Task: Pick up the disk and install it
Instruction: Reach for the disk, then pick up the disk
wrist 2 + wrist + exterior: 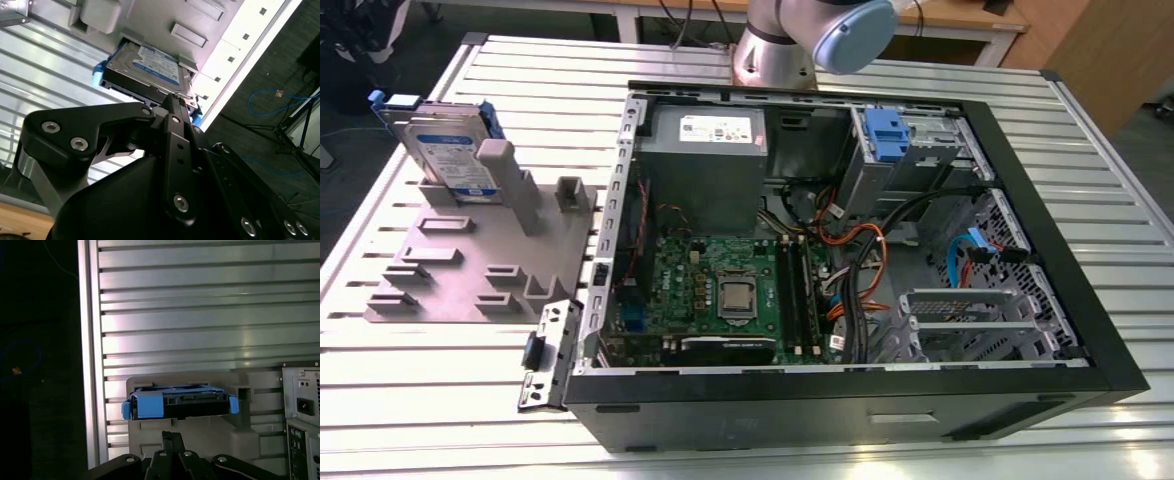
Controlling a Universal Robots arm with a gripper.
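Note:
The disk [447, 150] is a silver-grey hard drive with a white-and-blue label in a blue carrier. It stands on edge in a slot of the grey holder block [467, 270], at the exterior view's left. In the first wrist view the disk [180, 402] shows its blue-framed edge, with my gripper [172, 436] just short of it. In the second wrist view the disk [150, 67] shows its labelled face beyond the gripper [172, 97]. The black fingers lie together, shut, with nothing between them and apart from the disk.
An open computer case [1067, 300] lies on the slatted metal table [747, 455], with its motherboard [720, 290], cables and grey power-supply box [707, 140] exposed. A drive bay with a blue latch [887, 135] sits at its far corner. The arm's base [781, 50] rises behind the case.

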